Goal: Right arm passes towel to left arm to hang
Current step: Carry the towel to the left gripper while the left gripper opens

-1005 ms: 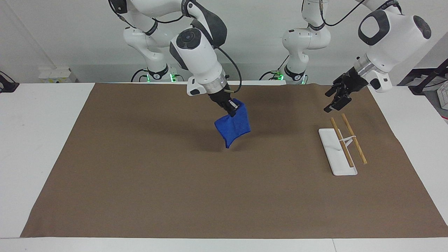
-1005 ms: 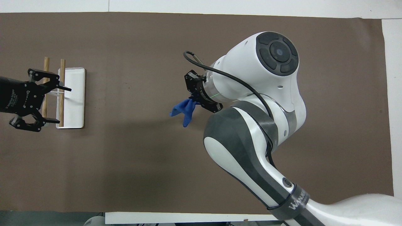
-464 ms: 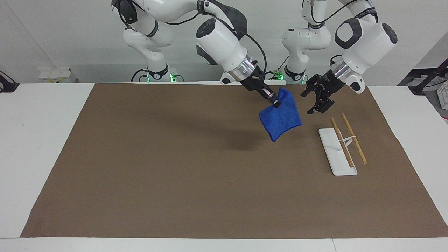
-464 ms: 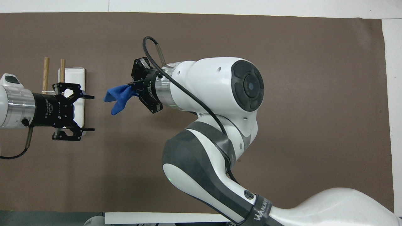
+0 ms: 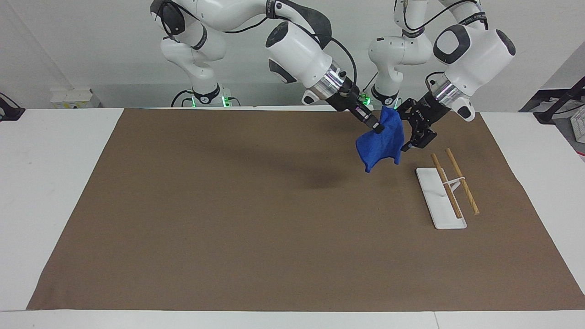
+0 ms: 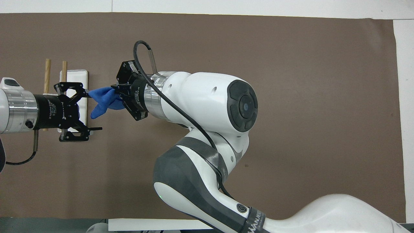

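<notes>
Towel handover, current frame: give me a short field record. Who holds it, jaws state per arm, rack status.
towel: hanging in the air from one edge, over the brown mat
right gripper: jaws shut on the towel
left gripper: jaws open, right beside the towel's free edge, not gripping it
handover: not yet done
rack: white base with two wooden bars, toward the left arm's end of the table, nothing hung on it
</notes>
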Controlling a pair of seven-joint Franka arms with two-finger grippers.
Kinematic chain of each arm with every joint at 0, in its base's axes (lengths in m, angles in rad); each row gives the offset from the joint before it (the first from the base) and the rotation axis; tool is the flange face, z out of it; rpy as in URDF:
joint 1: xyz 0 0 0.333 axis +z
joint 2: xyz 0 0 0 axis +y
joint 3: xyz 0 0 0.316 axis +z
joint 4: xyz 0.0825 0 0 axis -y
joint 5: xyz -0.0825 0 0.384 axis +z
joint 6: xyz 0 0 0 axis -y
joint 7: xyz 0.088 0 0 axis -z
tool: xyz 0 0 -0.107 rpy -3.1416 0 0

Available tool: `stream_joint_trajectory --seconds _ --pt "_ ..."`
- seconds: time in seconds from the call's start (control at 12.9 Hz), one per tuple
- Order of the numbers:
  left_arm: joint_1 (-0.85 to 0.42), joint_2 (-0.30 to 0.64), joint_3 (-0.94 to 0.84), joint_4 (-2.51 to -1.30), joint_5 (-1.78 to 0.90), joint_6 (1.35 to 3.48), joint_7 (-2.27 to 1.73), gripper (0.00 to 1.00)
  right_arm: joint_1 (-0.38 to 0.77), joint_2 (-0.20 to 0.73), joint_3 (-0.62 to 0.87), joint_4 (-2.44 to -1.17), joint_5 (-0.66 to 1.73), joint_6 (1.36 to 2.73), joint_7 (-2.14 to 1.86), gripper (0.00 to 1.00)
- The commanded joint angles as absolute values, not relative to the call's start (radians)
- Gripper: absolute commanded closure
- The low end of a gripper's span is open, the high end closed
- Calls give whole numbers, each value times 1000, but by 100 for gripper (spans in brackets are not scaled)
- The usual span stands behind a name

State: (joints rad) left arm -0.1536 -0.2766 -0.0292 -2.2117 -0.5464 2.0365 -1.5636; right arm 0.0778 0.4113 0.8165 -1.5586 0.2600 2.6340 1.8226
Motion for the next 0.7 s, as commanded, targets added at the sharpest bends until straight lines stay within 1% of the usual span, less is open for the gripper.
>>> stream_joint_trajectory --seconds 0.0,0.23,0.31,0.46,0.62 --pt "-155 -299 -21 -2244 -565 2078 -1574 2 78 436 831 -1534 262 2646 1833 100" --pt "-117 -293 -21 -2243 -563 2098 -1569 2 80 436 831 -1534 261 2646 1833 100" --pt "-118 -293 -21 -2244 -563 2105 -1566 2 80 436 831 -1535 261 2646 1833 100" --pt "-144 -264 -25 -2243 -560 2135 -1540 2 78 436 831 -1536 261 2646 1833 100" --pt "-160 -262 -25 -2244 -558 2131 -1532 4 78 436 831 -1536 261 2646 1833 100"
